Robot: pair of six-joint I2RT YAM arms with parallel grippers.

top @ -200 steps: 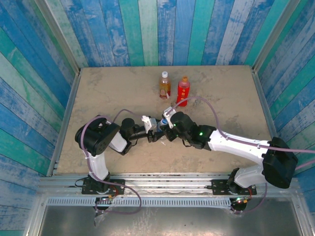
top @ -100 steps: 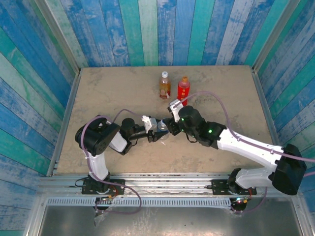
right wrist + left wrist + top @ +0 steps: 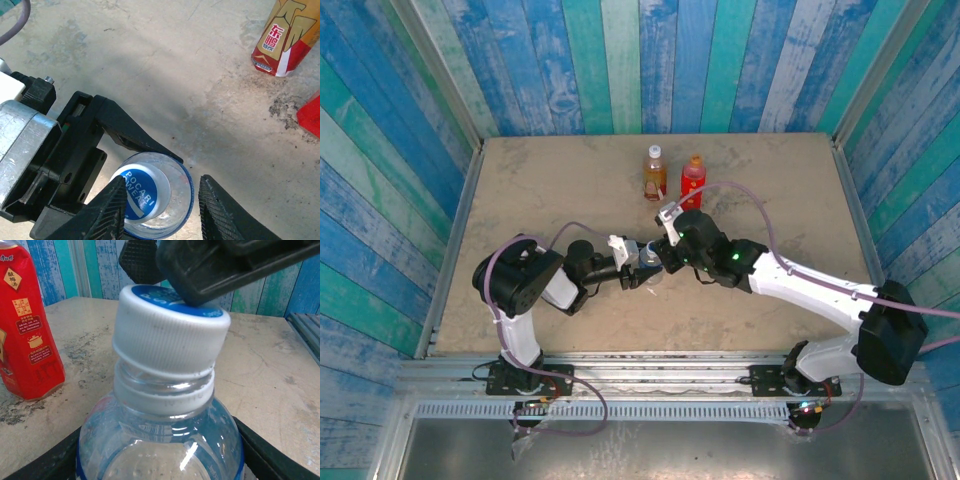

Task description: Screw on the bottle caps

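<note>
At the middle of the desk (image 3: 520, 190), the left claw (image 3: 642, 265) pinches the clear bottle (image 3: 160, 440). The right claw (image 3: 162, 181) is spread astride its cap (image 3: 170, 322). The tea bottle (image 3: 654, 172) and red bottle (image 3: 692, 181) stand behind.

The tan, scuffed desk (image 3: 540, 180) carries the amber tea bottle (image 3: 654, 172) and red bottle (image 3: 693, 180) upright side by side at upper centre, apparently apart.
</note>
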